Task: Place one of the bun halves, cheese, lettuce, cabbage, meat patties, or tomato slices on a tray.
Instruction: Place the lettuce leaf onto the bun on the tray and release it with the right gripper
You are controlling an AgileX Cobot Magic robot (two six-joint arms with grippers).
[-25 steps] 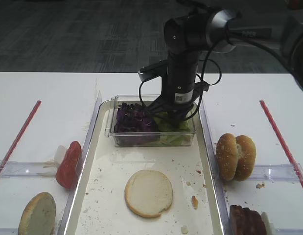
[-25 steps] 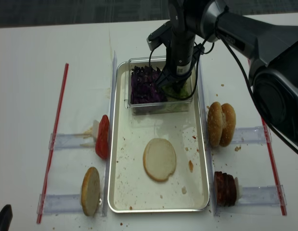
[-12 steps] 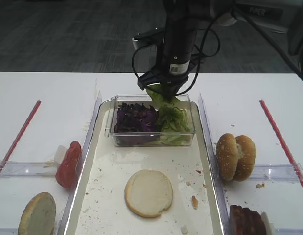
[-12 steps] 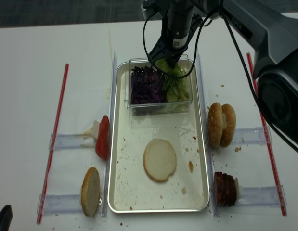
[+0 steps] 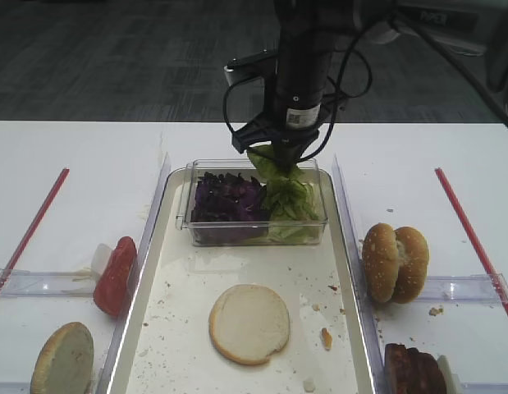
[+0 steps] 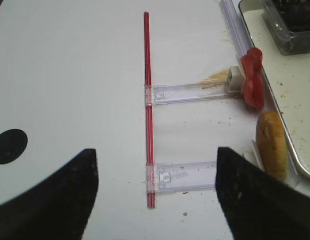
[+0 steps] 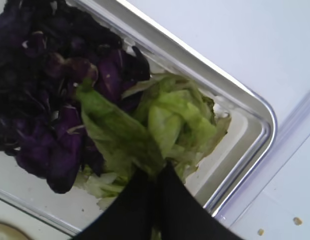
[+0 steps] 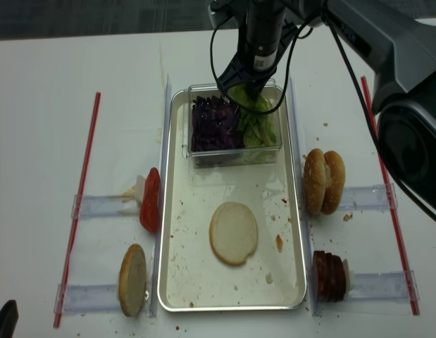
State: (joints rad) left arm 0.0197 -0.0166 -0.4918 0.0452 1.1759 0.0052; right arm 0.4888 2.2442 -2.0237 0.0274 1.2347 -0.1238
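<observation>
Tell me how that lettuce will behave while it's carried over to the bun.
Probably floppy: the lettuce droops and folds below the shut right end effector. Likely light, since a thin pinch lifts it. Loose pieces may drop back into the clear box.

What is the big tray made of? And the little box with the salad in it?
The tray looks like metal: its raised rim shines silvery, though the floor is dull off-white. The small box looks like clear plastic: you can see the purple cabbage through its wall.
</observation>
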